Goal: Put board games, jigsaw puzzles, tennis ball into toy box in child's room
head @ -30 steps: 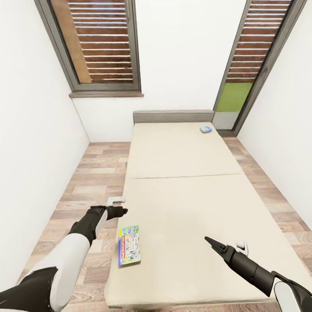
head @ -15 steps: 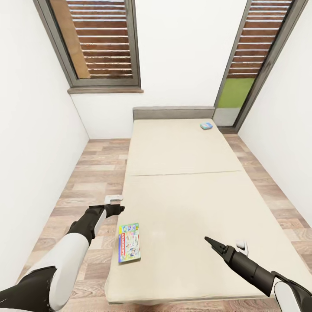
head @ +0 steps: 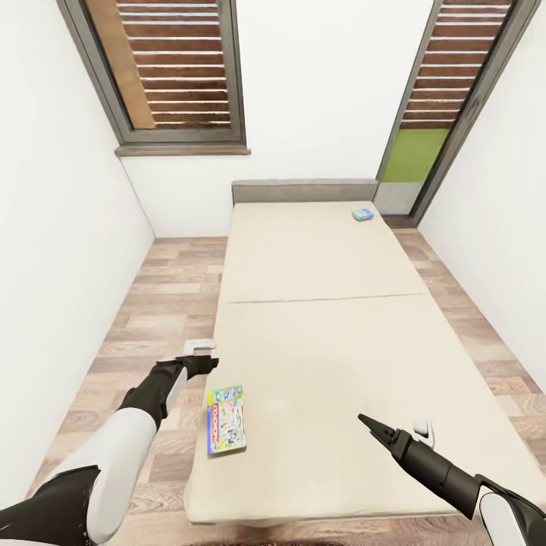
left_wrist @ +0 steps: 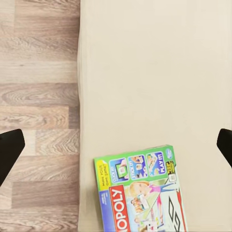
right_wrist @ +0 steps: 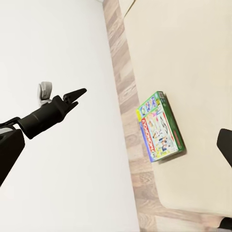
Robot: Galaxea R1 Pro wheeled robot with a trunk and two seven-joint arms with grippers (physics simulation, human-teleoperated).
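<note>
— Since the flat green-and-white Monopoly board game box (head: pixel 226 419) lies at the beige mattress's (head: pixel 326 364) near left edge, how to take it?
— Lower the left gripper (head: pixel 206 362), fingers spread wide, across its outer side; the bare wooden floor (head: pixel 152 318) alongside leaves room. The right gripper (head: pixel 369 423): open and empty.

Head view looks down the bed (head: pixel 318 334); both wrist views, apparently closer, share its Monopoly box (left_wrist: pixel 140 193).

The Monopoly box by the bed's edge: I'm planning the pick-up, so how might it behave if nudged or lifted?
The Monopoly box looks flat and rigid, so it should slide, not roll. Lying by the bed edge, a sideways push could tip it off.
</note>
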